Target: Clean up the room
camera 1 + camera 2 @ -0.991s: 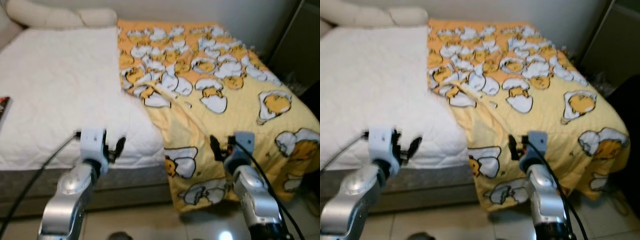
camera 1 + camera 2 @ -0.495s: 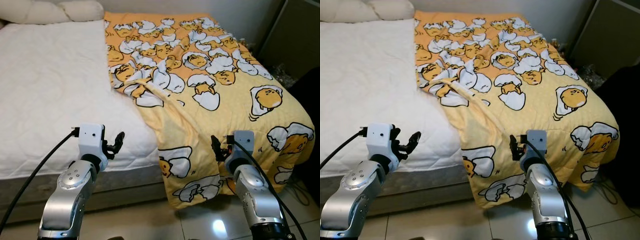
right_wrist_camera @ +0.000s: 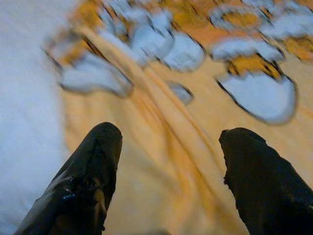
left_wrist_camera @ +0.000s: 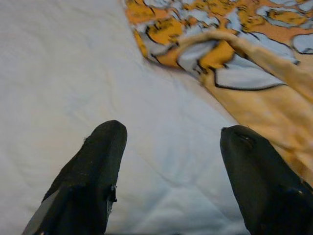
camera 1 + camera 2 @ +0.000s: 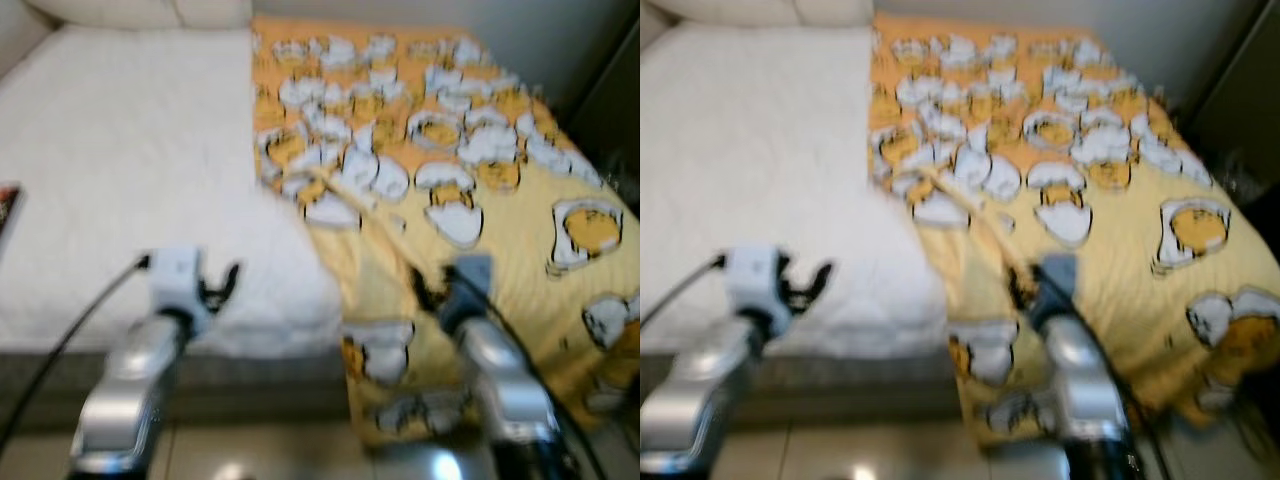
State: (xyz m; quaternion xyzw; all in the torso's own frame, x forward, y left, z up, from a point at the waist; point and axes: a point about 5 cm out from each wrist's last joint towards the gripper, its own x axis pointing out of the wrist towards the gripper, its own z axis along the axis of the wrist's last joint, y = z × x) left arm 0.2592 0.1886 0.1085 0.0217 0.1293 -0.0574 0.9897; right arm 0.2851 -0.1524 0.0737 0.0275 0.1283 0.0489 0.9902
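A yellow blanket (image 5: 470,180) with egg cartoon prints covers the right half of a bed and hangs over its foot. The white quilted mattress (image 5: 120,170) is bare on the left half. My left gripper (image 5: 222,285) hovers open over the white mattress near the foot edge; in the left wrist view its fingers (image 4: 93,171) frame the mattress with the blanket's folded edge (image 4: 230,49) ahead. My right gripper (image 5: 430,290) is open over the blanket near the foot; its fingers (image 3: 93,166) frame a ridge of yellow fabric (image 3: 166,112).
Cream pillows (image 5: 150,12) lie at the head of the bed. A dark flat object (image 5: 6,205) rests at the far left of the mattress. A dark cabinet (image 5: 615,100) stands to the right. Tiled floor (image 5: 250,455) lies before the bed.
The camera has swung, so the whole scene shifted and blurred. Both grippers stay open in about the same pose over the foot of the bed.
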